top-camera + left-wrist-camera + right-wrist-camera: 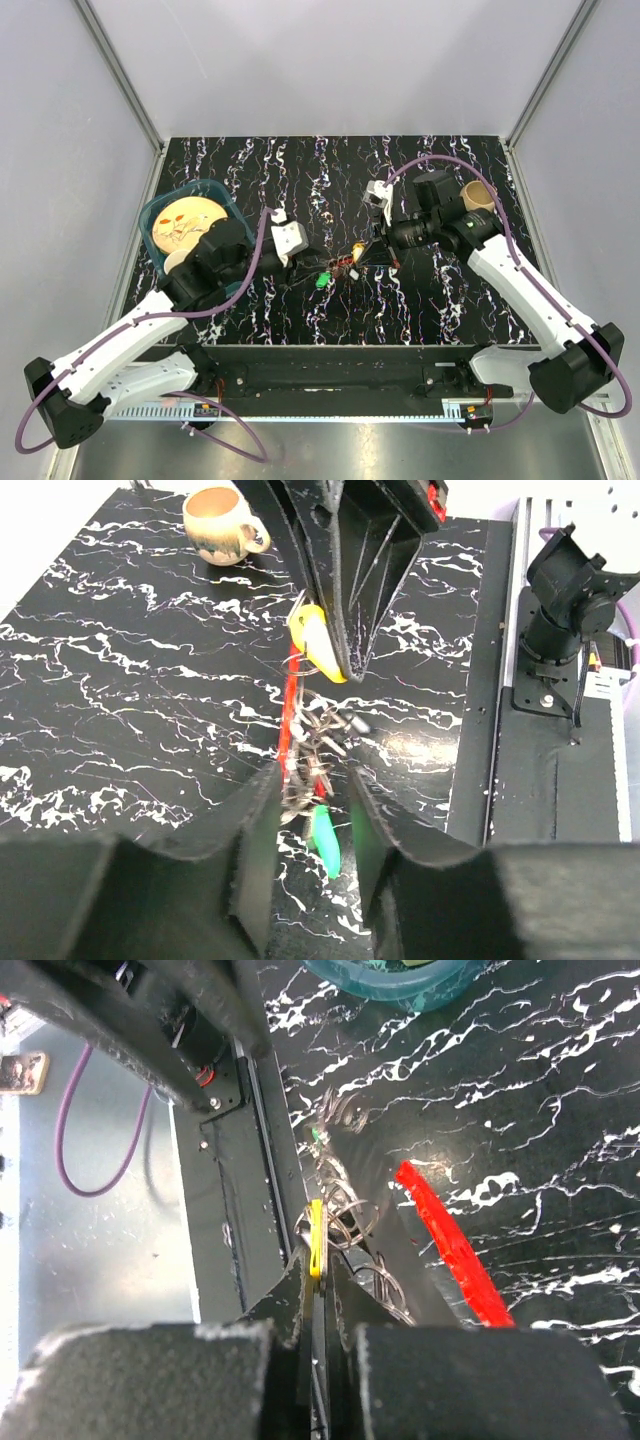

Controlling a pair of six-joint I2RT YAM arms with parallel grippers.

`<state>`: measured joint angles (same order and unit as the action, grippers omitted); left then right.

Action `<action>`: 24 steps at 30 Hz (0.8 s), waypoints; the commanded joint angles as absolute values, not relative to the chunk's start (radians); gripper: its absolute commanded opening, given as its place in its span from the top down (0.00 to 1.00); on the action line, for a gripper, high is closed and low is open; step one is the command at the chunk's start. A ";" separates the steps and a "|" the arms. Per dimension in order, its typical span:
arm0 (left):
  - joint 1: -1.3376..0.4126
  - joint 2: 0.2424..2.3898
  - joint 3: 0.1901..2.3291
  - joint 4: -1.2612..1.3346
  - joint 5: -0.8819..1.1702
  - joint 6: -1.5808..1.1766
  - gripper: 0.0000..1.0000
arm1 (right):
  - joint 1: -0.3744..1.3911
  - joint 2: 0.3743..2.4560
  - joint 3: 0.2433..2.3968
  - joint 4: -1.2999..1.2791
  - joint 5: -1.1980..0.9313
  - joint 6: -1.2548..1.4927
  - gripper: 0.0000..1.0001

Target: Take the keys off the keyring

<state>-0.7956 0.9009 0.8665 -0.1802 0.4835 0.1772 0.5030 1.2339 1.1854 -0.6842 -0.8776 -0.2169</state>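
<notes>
The keyring bunch hangs between both grippers above the table's middle. Its red piece shows in the left wrist view and the right wrist view. Grey metal loops link the keys. My right gripper is shut on the yellow-headed key, also seen in the left wrist view. My left gripper is open, with its fingers on either side of the bunch's lower end. The green-headed key hangs between them. A silver key cannot be told apart.
A teal bowl holding a wooden plate stands at the left, under the left arm. A tan mug stands at the back right. The black marbled table ends at a metal rail near the arm bases.
</notes>
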 commanded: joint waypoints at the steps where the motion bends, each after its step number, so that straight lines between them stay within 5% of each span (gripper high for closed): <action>1: -0.772 0.902 0.945 -0.190 0.468 0.210 0.60 | 0.506 1.244 1.279 -0.763 -0.949 -0.409 1.00; 24: -0.732 1.037 1.023 -0.167 0.795 0.239 0.53 | 0.538 1.262 1.365 -0.854 -1.085 -0.681 1.00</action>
